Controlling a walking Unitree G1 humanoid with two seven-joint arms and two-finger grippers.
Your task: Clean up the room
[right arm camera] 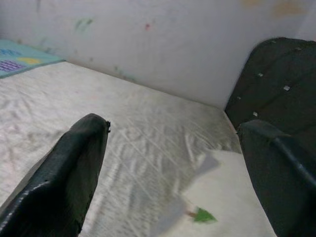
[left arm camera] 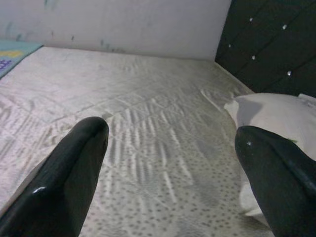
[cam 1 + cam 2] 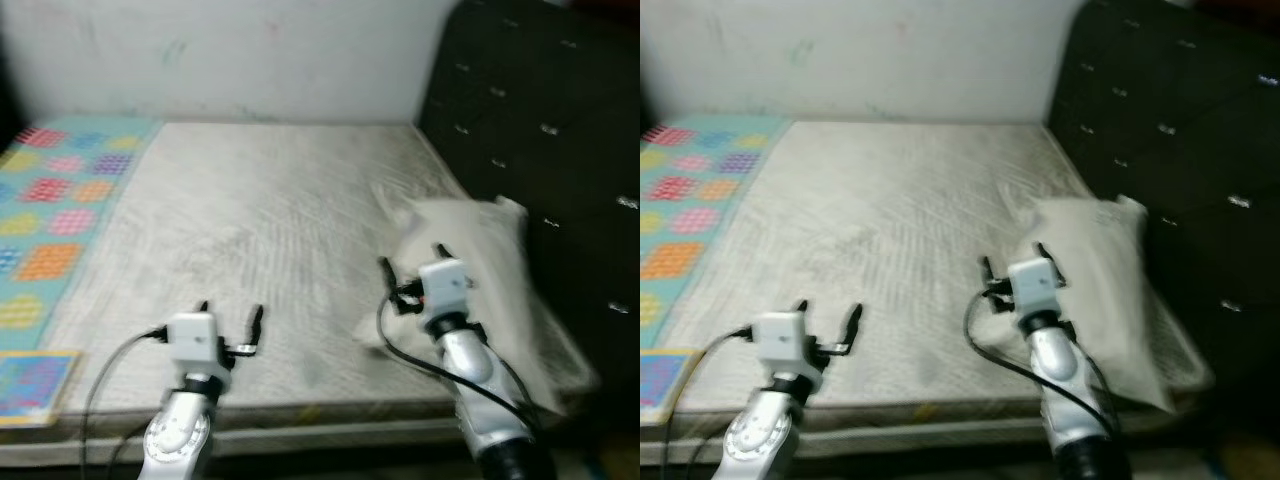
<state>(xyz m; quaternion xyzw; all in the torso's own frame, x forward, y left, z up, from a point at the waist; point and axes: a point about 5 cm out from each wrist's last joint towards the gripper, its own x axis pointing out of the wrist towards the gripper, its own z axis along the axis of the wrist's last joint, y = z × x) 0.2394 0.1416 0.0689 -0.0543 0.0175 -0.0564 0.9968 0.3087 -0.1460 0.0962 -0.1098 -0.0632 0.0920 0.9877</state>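
Hovering over a bare quilted mattress (image 3: 250,240), the robot's left gripper (image 3: 229,322) spreads its two black fingers wide with nothing between them, poised above the mattress's near edge. The right gripper (image 3: 1018,263) stands equally wide and empty farther along that same edge, toward the headboard, its fingers just short of a white pillow (image 3: 1110,290).

The pillow lies at the mattress's corner nearest the robot on the headboard side, one long side leaning against the dark tufted headboard (image 3: 1180,130) and its lower end slumping past the mattress's near edge. In the right wrist view a fold of the pillow (image 1: 227,197), marked with a small green shape (image 1: 201,215), spreads below and between the fingers (image 1: 74,173); whether they touch it cannot be told. In the left wrist view the same pillow (image 2: 271,116) sits beyond the far finger, apart from it.

A patchwork blanket of coloured squares (image 3: 55,215) covers the mattress's side opposite the headboard. Between blanket and pillow, the mattress lies open up to the pale wall (image 3: 250,50) along its far edge.
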